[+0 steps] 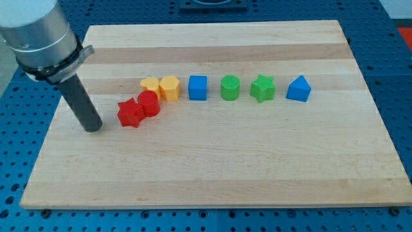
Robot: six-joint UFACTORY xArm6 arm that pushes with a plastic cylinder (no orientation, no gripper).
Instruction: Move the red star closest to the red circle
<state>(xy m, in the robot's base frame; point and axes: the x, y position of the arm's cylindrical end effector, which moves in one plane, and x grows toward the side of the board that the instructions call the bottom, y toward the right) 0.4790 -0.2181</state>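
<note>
Eight blocks are sitting on the wooden counter [212,167], strung in a loose row across the middle of the frame. The red star [131,113] is lying at the left-centre, and the red circle [149,103] is sitting just up and to the right of it, the two apparently touching along one side. No other block is coming between them, so, as I judge it, the task is looking essentially finished: the star is already resting against its target, and any gap left is too small to make out.

My tip [93,127] is standing on the counter just to the left of the red star, near it but apart from it, with bare wood showing between them. There is no pincer on this arm, only the dark rod, so nothing is opening, closing or gripping.

Behind the red pair, a yellow heart [150,84] and another yellow block [170,87], whose shape is unclear, are sitting close together, with the latter nearly touching the red circle. Farther right, a blue cube [197,87], a green cylinder [230,87], a green star [262,87] and a blue triangular block [298,89] are standing well apart from the red pair.

What is remaining, at most, is a small closing nudge rightward.
</note>
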